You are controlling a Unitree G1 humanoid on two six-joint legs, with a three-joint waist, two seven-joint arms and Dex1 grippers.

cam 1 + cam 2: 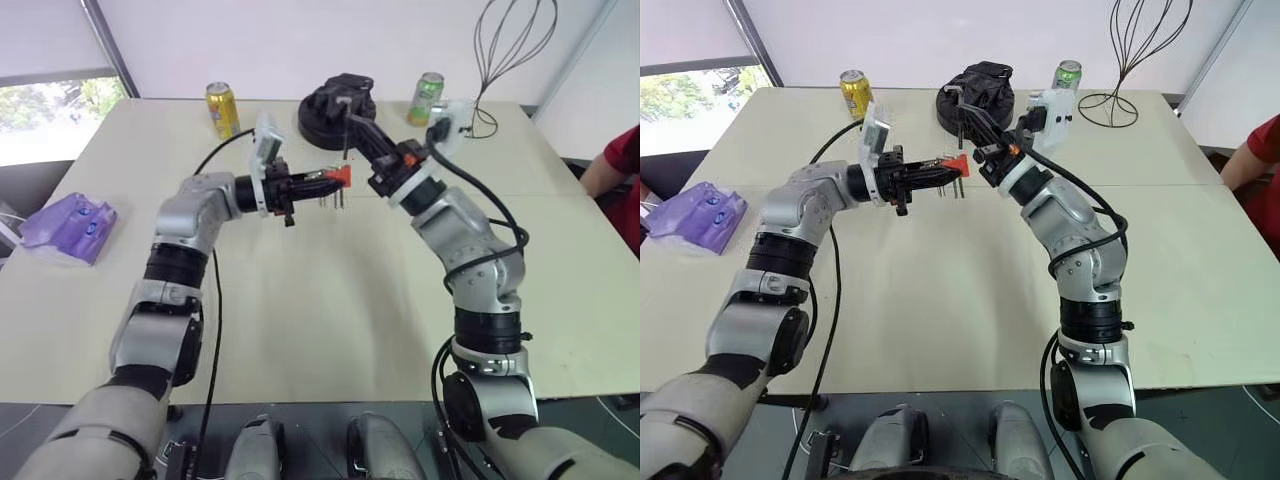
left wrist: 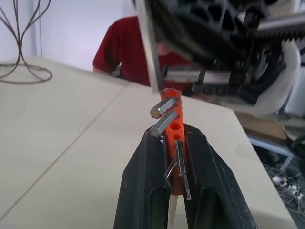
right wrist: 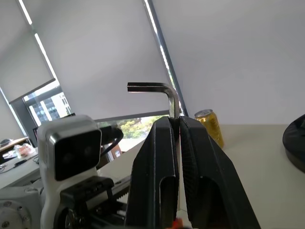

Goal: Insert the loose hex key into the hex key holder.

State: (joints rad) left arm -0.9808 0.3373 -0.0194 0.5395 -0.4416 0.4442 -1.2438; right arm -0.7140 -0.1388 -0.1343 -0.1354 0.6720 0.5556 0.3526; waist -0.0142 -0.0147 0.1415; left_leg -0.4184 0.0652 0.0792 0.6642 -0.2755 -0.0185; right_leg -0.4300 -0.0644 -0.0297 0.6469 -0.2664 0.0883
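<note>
At frame centre we see the left gripper (image 1: pixel 318 181) clamping the hex key holder (image 1: pixel 340 177), the right gripper (image 3: pixel 178 125) pinching the loose hex key (image 3: pixel 162 93).

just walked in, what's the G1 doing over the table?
It is holding both parts in the air above the table. The left gripper is shut on the red-orange hex key holder, which already has a few short keys sticking out. The right gripper is shut on the loose hex key, its bent end sticking out past the fingertips. The two grippers are close together, but the key is not yet in the holder. A person in a red top sits at the table's right side.
</note>
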